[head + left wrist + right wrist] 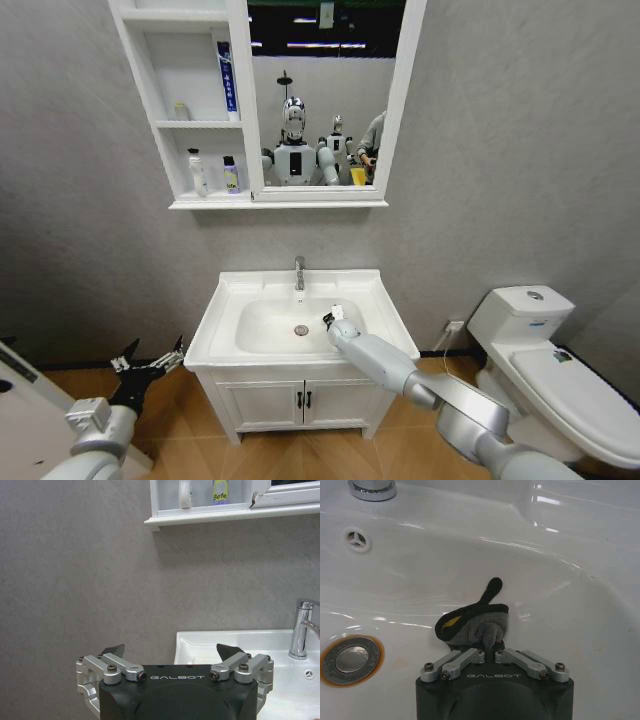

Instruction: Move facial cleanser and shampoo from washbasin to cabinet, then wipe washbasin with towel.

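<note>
My right gripper is down inside the washbasin bowl, right of the drain. In the right wrist view it is shut on the small dark grey-black towel, which is bunched against the white bowl wall. A white bottle and a yellow-green bottle stand in the lowest niche of the cabinet; these look like the facial cleanser and shampoo, and I cannot tell which is which. My left gripper hangs open and empty, low and left of the basin.
A chrome tap rises at the back of the basin. A blue tube and a small jar sit in the middle niche. A white toilet stands to the right. The vanity doors below are closed.
</note>
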Motion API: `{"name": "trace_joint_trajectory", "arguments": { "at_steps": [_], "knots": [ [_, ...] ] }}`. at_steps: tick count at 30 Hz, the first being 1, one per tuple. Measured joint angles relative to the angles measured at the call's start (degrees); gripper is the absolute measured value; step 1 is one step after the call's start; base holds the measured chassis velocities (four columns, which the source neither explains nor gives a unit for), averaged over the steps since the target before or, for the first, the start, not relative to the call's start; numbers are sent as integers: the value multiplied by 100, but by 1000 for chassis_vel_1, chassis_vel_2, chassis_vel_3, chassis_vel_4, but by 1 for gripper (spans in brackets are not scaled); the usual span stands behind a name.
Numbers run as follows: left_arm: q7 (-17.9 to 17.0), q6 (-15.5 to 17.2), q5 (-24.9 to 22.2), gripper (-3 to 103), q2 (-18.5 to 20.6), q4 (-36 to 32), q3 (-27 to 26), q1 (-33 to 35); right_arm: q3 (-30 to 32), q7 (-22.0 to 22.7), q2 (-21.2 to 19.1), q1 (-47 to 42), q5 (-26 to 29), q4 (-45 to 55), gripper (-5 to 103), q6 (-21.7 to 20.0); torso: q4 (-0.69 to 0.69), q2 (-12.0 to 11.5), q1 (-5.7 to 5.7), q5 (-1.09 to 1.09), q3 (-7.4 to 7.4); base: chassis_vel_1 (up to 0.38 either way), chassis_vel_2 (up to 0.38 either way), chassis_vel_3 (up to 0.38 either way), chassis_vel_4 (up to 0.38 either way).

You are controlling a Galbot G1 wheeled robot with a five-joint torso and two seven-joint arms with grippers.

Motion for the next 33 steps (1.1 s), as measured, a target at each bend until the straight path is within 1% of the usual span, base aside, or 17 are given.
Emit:
{"name": "trace_joint_trajectory", "arguments": {
  "at_steps": [2,6,9,10,13,16,23,27,29,33],
  "knots": [
    [0,0,0,100,0,0,0,0,5,-135,137,31,-62,-246,4,99,1,0,0,1,-1,0,0,0,0],
    [0,0,0,100,0,0,0,0,43,-229,295,61,-74,-476,4,154,1,1,-1,0,-1,0,0,0,0],
    [0,0,0,100,0,0,0,0,58,-451,468,102,-117,-746,4,225,0,1,-1,0,-1,0,0,0,0],
    [0,0,0,100,0,0,0,0,58,-451,468,102,-117,-746,4,225,0,1,-1,0,-1,0,0,0,0],
    [0,0,0,100,0,0,0,0,115,-666,692,151,-177,-1017,4,296,0,1,0,0,-1,0,0,0,0],
    [0,0,0,100,0,0,0,0,128,-775,803,180,-196,-1135,4,326,0,0,0,1,0,0,0,0,0],
    [0,0,0,100,0,0,0,0,124,-1082,1056,202,-181,-1230,4,335,1,-1,1,1,1,0,0,0,0],
    [0,0,0,100,0,0,0,0,107,-1165,1159,179,-175,-1214,4,334,1,-1,2,1,1,0,0,0,0],
    [0,0,0,100,0,0,0,0,104,-1248,1278,167,-171,-1217,4,333,1,-1,1,1,1,0,0,0,0],
    [0,0,0,100,0,0,0,0,61,-1424,1351,157,-132,-1208,4,323,2,-1,1,2,0,0,0,0,0]
  ]
}}
